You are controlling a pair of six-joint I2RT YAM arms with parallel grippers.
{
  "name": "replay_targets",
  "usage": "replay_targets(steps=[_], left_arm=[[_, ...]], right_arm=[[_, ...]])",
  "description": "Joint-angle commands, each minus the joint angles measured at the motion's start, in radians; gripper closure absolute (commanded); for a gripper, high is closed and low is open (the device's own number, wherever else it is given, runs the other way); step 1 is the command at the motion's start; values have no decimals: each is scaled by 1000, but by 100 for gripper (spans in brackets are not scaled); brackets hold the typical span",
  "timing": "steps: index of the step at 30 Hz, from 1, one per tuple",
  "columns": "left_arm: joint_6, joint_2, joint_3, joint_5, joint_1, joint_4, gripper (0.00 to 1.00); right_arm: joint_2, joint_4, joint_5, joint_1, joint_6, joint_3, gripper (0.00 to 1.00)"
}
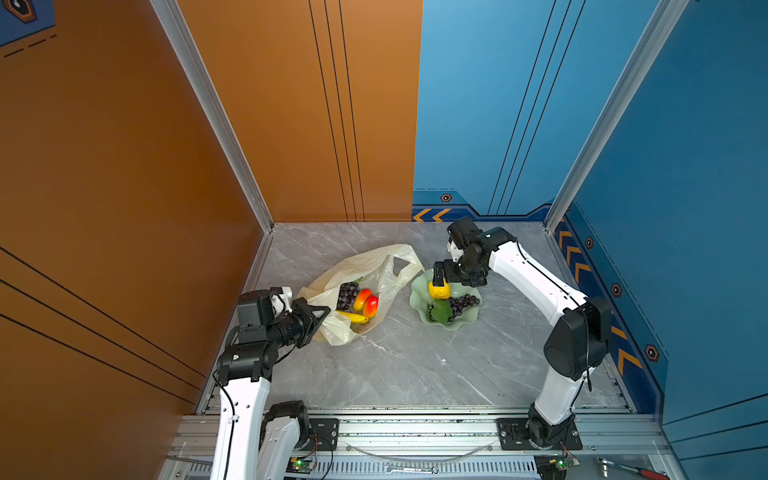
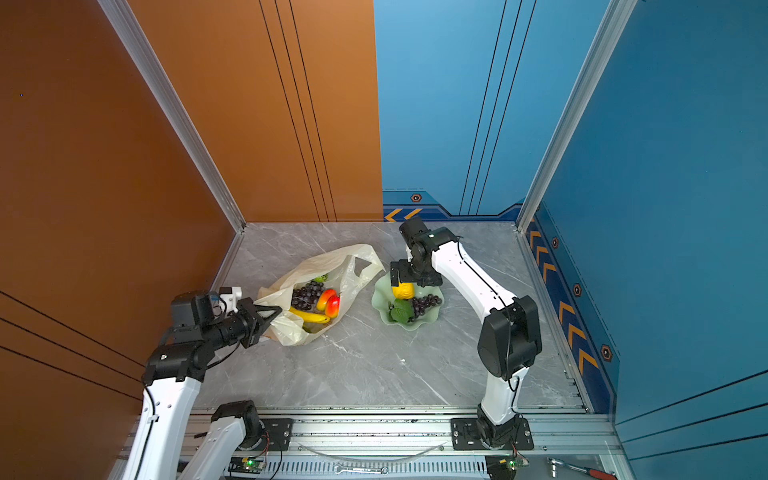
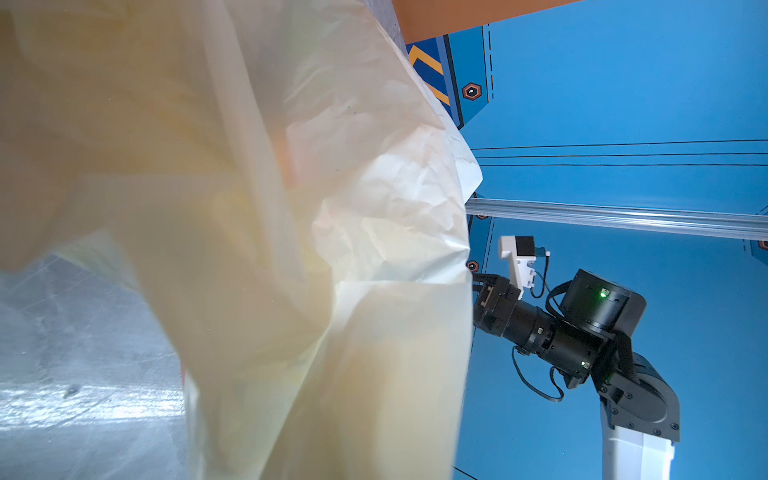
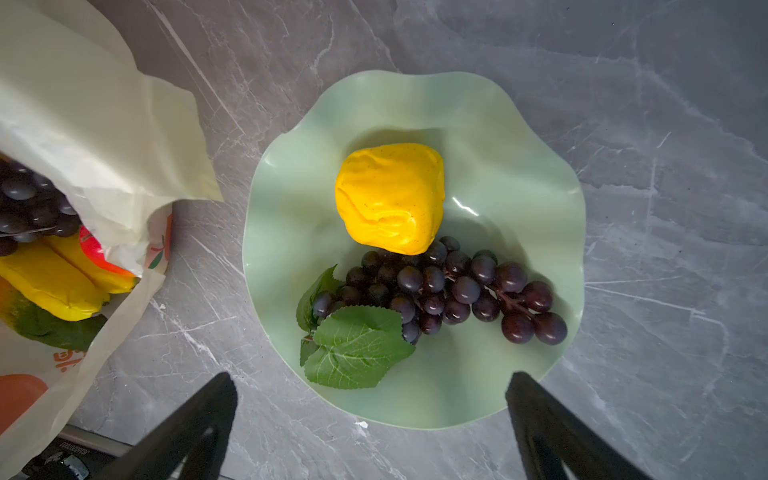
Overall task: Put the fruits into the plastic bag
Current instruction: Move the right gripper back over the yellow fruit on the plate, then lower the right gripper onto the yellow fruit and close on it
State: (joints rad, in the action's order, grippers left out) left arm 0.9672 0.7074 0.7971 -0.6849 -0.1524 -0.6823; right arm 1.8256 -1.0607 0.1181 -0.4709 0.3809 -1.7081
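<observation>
Left claw (image 1: 326,311), held low and level, seems pinched shut; right claw (image 4: 370,377) points downward, jaws spread wide.

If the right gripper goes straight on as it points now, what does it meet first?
Probably the grape cluster in the green dish, near its leaf; the open right gripper hangs above. Depth is unclear: the yellow fruit is possible too.

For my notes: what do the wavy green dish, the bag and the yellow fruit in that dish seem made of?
The wavy green dish: probably glossy moulded plastic, possibly glass; smooth, with a sharp highlight.
The bag: thin translucent plastic film, matte; finely crinkled, folds showing through.
The yellow fruit: likely soft foam or rubbery plastic, satin sheen; its skin is dented and creased.
</observation>
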Motion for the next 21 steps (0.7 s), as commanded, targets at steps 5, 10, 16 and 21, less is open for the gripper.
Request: replay_targets(steps=[5, 10, 16, 21], left_arm=[[-40, -24, -30, -1, -16, -28, 100], [-47, -30, -48, -5, -22, -35, 100], [-56, -28, -47, -13, -36, -37, 100], [-62, -23, -36, -22, -53, -39, 100]], right_arm=[[33, 33, -1, 2, -14, -5, 0], [62, 44, 6, 2, -14, -11, 0], [101, 44, 2, 3, -16, -41, 0], [131, 45, 0, 8, -19, -58, 0]])
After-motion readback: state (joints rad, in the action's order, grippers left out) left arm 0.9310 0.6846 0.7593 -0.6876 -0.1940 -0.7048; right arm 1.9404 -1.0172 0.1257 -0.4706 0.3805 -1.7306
